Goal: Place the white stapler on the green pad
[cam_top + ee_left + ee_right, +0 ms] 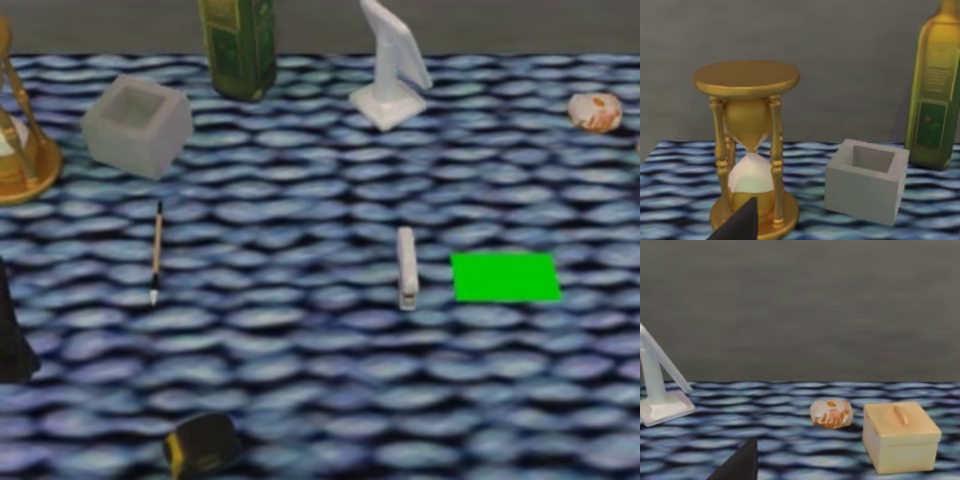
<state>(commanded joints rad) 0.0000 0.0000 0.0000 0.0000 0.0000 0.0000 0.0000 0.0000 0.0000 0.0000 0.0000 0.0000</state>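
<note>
The white stapler (406,267) lies lengthwise on the blue woven table, its darker tip toward the front edge. Just to its right, a small gap away, the flat green pad (505,277) lies bare. Neither one appears in the wrist views. My left gripper (12,340) shows only as a dark shape at the table's left edge, far from the stapler, and its wrist view faces the golden hourglass (747,150). My right gripper (740,465) is outside the top view. Only a dark part of it shows in its own wrist view, above the table's right side.
At the back stand a golden hourglass (20,140), a grey open box (137,124), a tall dark green bottle (238,45), a white tilted stand (392,65) and a round orange-white object (595,111). A pen (156,252) lies left of centre. A black object (203,443) sits at the front. A beige lidded box (900,437) stands far right.
</note>
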